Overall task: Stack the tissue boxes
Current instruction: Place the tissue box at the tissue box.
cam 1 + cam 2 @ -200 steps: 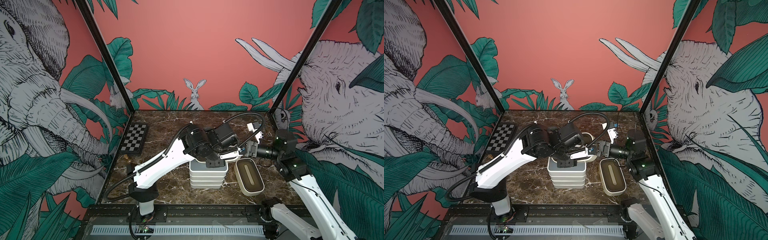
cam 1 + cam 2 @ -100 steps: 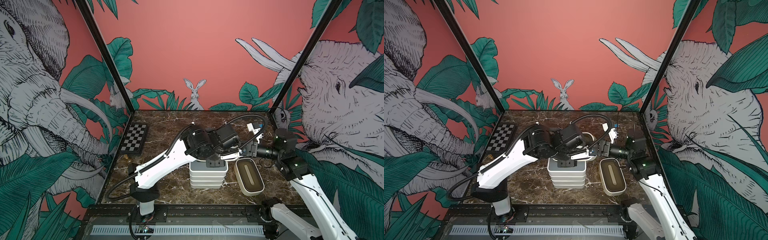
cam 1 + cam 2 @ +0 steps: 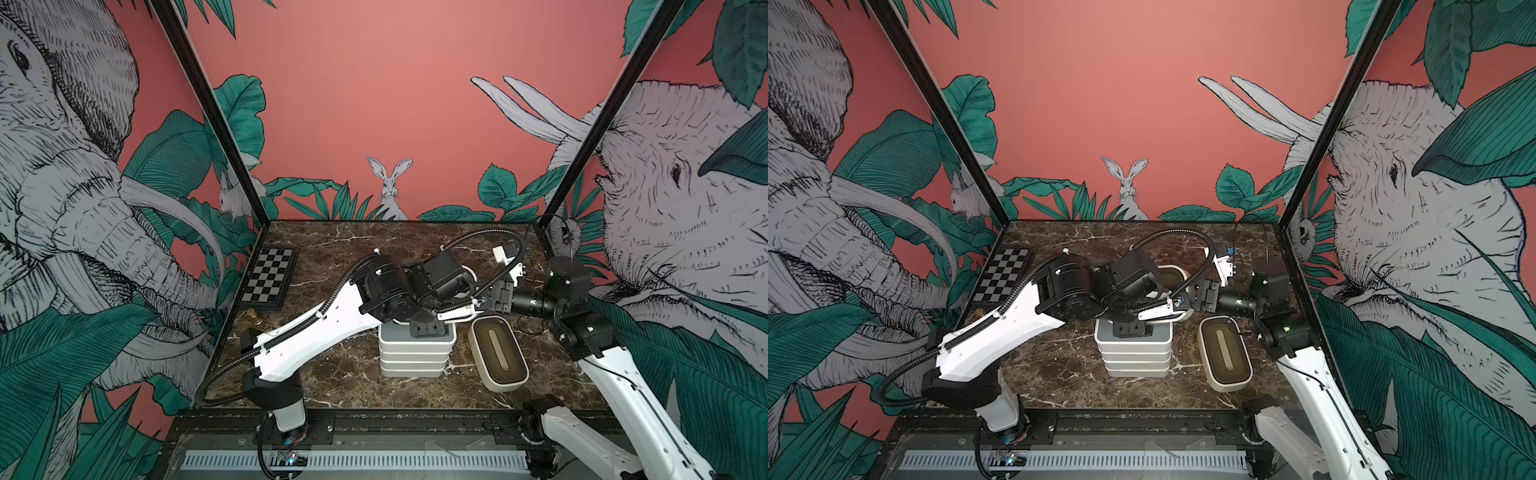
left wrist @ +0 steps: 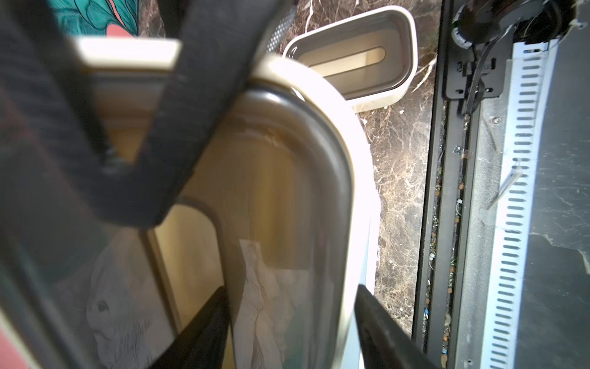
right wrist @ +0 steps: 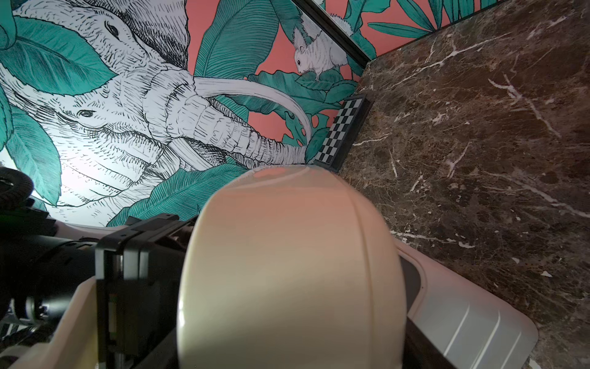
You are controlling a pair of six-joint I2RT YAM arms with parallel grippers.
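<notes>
Dark brown white-veined marble tabletop (image 3: 332, 245). Lying on it: a black-and-white checkered board (image 3: 270, 279) at the left edge, with a small brass-coloured piece (image 3: 254, 318) just in front. At centre stands a white rounded-rectangular box topped by a grey lid (image 3: 415, 355); just to its right lies a cream box with a slotted dark brown lid (image 3: 498, 353).

Left arm (image 3: 316, 336), right arm (image 3: 623, 388) inward, jaws close together.

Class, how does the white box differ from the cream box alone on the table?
Colour: the white box has a grey lid; the cream box has a dark brown lid.
Support: both boxes sit on the table.
View: the left arm covers part of the white box's lid; the cream box's slot shows fully.
Both are rounded boxes with recessed lids.
</notes>
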